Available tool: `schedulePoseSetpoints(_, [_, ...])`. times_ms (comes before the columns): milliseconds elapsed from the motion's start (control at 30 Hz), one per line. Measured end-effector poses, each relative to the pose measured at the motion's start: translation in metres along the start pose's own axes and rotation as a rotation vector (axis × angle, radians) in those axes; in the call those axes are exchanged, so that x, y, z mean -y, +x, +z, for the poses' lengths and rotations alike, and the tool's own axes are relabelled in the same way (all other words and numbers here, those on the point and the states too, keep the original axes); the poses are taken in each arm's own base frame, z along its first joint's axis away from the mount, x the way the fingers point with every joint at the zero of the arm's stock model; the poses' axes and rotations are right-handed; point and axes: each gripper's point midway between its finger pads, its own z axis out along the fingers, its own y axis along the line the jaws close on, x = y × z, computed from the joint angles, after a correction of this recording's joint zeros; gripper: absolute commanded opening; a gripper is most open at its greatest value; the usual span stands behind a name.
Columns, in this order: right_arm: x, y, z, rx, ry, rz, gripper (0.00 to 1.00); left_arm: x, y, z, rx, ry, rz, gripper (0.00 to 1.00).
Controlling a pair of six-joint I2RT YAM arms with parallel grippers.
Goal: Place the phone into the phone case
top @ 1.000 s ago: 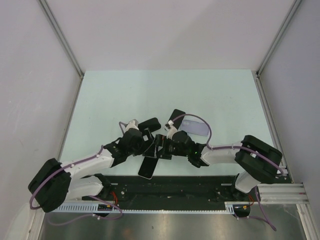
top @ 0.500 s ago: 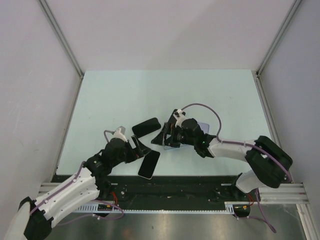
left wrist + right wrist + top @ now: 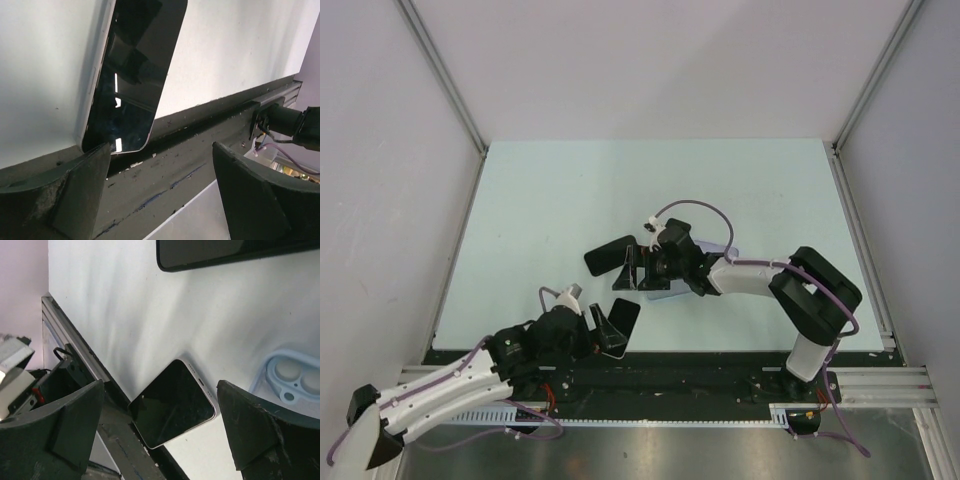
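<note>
Left gripper (image 3: 160, 150) and right gripper (image 3: 160, 385) gape empty — pale green table (image 3: 570, 190), grey walls (image 3: 650, 70) around.

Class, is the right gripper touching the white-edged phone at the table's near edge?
Apart. In the right wrist view the phone lies on the table beyond and below the fingers of the open right gripper.
</note>
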Motion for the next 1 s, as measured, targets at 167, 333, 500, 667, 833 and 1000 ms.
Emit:
schedulePoseSetpoints(167, [0.002,-0.002,0.01,-0.024,0.017,-0.03,0.94,0.003,0.013,0.001,-0.031,-0.005,-0.014,0.89])
schedulePoseSetpoints(333, [0.015,0.015,0.016,-0.085,0.062,-0.041,0.91,0.004,0.02,0.002,-0.045,-0.015,-0.035,0.91])
schedulePoseSetpoints(500, [0.016,0.019,0.019,-0.101,0.079,-0.064,0.92,0.003,0.023,0.001,-0.057,-0.035,-0.044,0.91])
schedulePoseSetpoints(667, [0.015,0.019,0.019,-0.104,0.082,-0.072,0.91,0.002,0.017,-0.002,-0.03,-0.064,-0.035,0.91])
schedulePoseSetpoints(833, [0.015,0.02,0.019,-0.107,0.081,-0.077,0.91,0.002,0.01,-0.006,-0.01,-0.118,-0.007,0.91])
schedulePoseSetpoints(1000, [0.014,0.019,0.022,-0.108,0.076,-0.085,0.91,0.006,0.009,-0.01,-0.012,-0.121,0.002,0.87])
